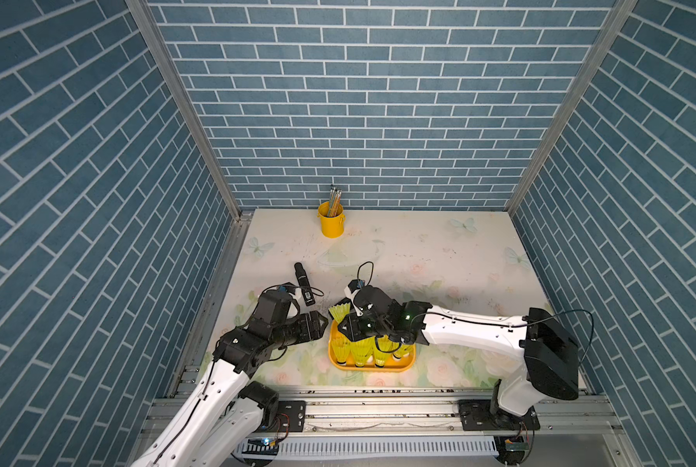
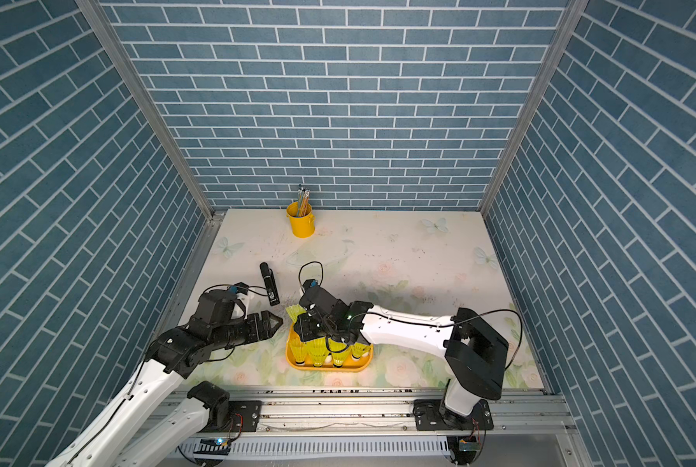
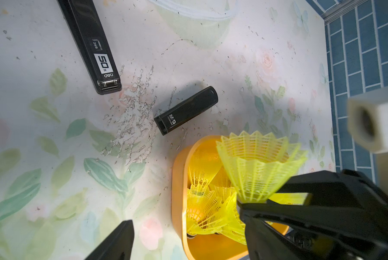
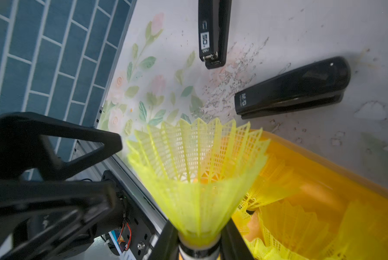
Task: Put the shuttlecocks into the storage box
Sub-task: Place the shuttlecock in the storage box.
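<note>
Since nothing yellow-green lies loose on the table in both top views, the job looks nearly done, though the arms hide patches of it. Directly under the right claw sits the box, its corner just beside the left claw. That left claw has its jaws parted with nothing between them; I cannot tell whether it touches the rim. Well beyond both claws, by the back wall, stands the bucket of pencils, no part of this job. A long stapler lies just past the left claw. A short stapler lies on the table ahead of the right claw, near the box corner but apart from it. Smallest are the shuttlecocks: four lie in the box on the right claw's near side, and more crowd beneath it, count unclear. The right claw pinches the held shuttlecock by its white tip, skirt forward, above the box corner. Judging from that, what remains is lowering and letting go of this one
</note>
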`<state>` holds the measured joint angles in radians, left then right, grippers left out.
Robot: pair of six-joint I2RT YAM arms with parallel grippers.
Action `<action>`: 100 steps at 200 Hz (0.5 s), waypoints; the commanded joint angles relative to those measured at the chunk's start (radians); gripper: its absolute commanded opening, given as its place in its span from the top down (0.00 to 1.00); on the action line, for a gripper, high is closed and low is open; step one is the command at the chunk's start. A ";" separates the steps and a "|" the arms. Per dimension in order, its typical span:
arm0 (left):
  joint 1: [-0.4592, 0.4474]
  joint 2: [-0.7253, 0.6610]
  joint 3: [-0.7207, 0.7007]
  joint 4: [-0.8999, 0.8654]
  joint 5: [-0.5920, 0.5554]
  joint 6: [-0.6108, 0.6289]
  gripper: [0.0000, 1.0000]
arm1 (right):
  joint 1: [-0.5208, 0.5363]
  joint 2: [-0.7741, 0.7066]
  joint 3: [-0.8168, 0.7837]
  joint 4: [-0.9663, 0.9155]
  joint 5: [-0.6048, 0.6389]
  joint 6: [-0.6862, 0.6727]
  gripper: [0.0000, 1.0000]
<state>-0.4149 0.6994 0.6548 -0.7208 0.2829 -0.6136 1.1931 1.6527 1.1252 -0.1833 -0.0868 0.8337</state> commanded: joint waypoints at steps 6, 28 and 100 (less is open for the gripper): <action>0.000 -0.011 -0.023 -0.023 0.019 0.000 0.16 | 0.020 0.041 0.036 -0.050 0.005 0.022 0.75; 0.001 -0.014 -0.036 -0.014 0.026 0.000 0.17 | 0.026 0.059 0.036 -0.051 0.005 0.019 0.75; 0.000 0.003 -0.033 0.007 0.028 0.002 0.17 | 0.039 0.087 0.074 -0.100 0.037 -0.005 0.72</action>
<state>-0.4149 0.6956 0.6174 -0.7216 0.3065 -0.6147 1.2236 1.7252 1.1702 -0.2333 -0.0685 0.8330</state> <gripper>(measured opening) 0.833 0.290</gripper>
